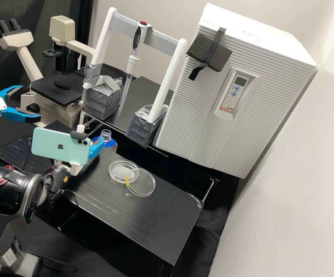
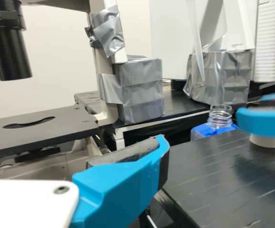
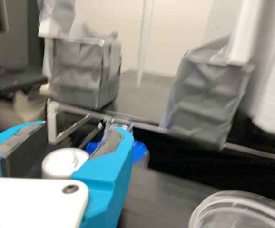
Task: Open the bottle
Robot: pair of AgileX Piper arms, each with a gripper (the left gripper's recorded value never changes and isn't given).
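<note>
- Already the bottle (image 1: 107, 139) stands uncapped at the bench's (image 1: 144, 223) far edge, with its threaded neck bare and a blue covering just below.
- Right gripper (image 3: 63, 142) is clamped on the white cap (image 3: 63, 164), just beside the bottle. I cannot tell whether the cap touches the bench.
- Left gripper (image 1: 22, 102) hangs beyond the bench's left end, by the microscope (image 1: 51, 88), with its fingers apart and nothing between them.
- Step in hand, as I judge it: carry the cap clear and set it down.
  - Keep the squeeze firm.
  - Draw the cap away from the neck before lowering it. Nothing braces the bottle, so a brush from a finger could tip it.
- Best landing spot looks like bare bench toward the near edge, short of the dishes (image 1: 141, 184). Lower until the cap sits flat, and only then let go.
- Count:
  - one bottle and one cap
  - two grippers
  - two clear dishes, overlapping at mid-bench, with one small yellow piece (image 1: 127, 179) between them
  - one pipette (image 1: 130, 73) on one white stand (image 1: 163, 42)
  - two taped blocks (image 1: 101, 96) at the stand's feet
  - one microscope
  - one white ribbed cabinet (image 1: 228, 96)
</note>
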